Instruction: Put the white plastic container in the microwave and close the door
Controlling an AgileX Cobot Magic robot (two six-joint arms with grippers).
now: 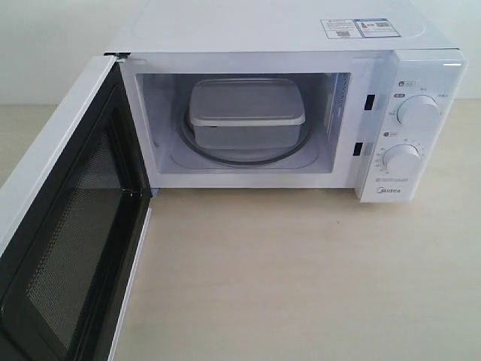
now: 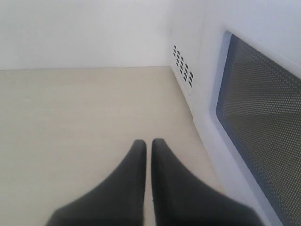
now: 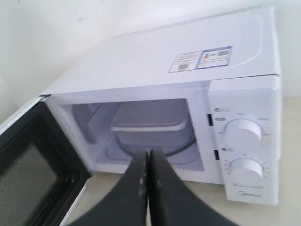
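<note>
The white plastic container (image 1: 246,113) sits lidded on the glass turntable (image 1: 197,147) inside the microwave (image 1: 263,26). The door (image 1: 68,226) stands wide open to the left, its black mesh inner face showing. Neither gripper appears in the exterior view. In the right wrist view my right gripper (image 3: 148,152) is shut and empty, hovering before the open cavity, with the container (image 3: 148,126) beyond its tips. My left gripper (image 2: 148,141) is shut on nothing, low over the table beside the door's (image 2: 263,117) outer windowed face.
Two round dials (image 1: 418,113) sit on the microwave's right panel. Beige tabletop (image 1: 301,286) stretches in front of the oven. Vent slots (image 2: 182,68) mark the microwave's left side wall, behind the open door. A pale wall stands behind.
</note>
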